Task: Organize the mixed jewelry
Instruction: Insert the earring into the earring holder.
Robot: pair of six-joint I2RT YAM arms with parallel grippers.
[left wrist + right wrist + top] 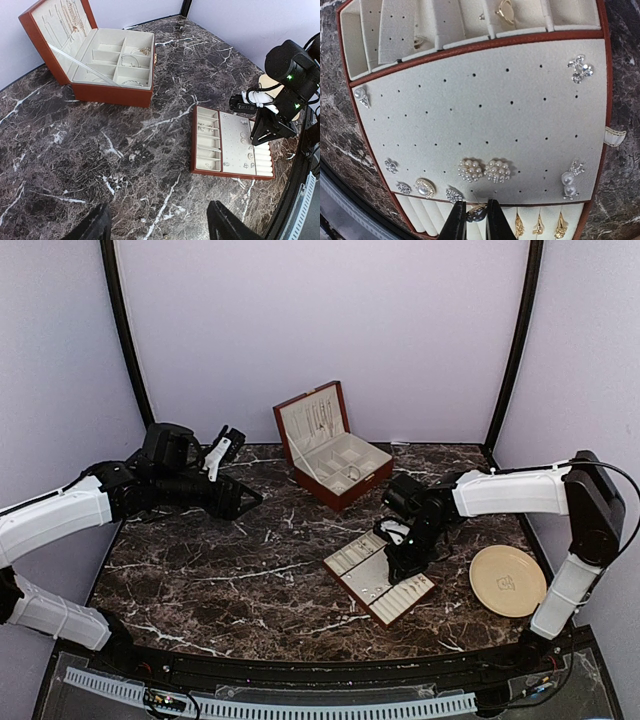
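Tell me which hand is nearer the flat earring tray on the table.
Right. The right hand hangs just above the earring tray's ring-roll edge, fingers closed on a small jewelry piece. The left hand sits open, far off over the table's left rear.

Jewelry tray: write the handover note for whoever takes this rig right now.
Left gripper: open, raised over the marble table, holding nothing.
Right gripper: shut on a small dark piece, low over the tray at its ring-roll edge.
Done: earrings pinned on the tray panel, rings in its slots, thin hoops in the open box.
To do: seat the held piece; no loose jewelry shows on the table.
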